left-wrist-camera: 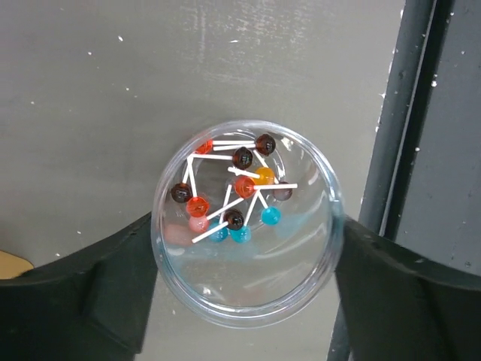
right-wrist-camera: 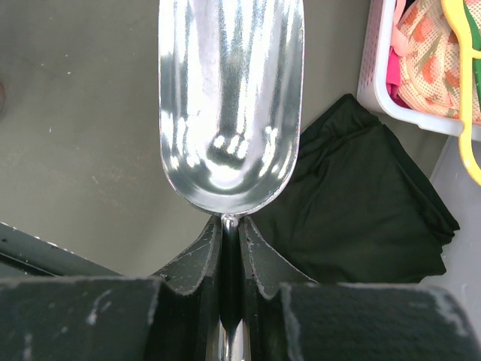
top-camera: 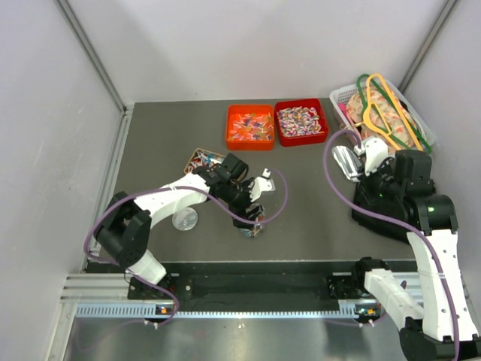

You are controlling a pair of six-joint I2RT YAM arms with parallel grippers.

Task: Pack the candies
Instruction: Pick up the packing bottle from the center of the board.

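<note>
Opening around the lollipop cup, left jaws — right jaws pinch a scoop.

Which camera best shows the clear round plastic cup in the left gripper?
Left wrist: it looks straight down into the clear round plastic cup, showing the lollipops inside. Top external shows it tiny and partly hidden; right wrist shows only a sliver of it.

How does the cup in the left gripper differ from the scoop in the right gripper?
The cup is clear plastic; the scoop is shiny metal. The cup holds small lollipops; the scoop is empty. The left gripper spans the cup's wide body; the right gripper pinches the scoop's thin handle. Only the scoop is held.
</note>
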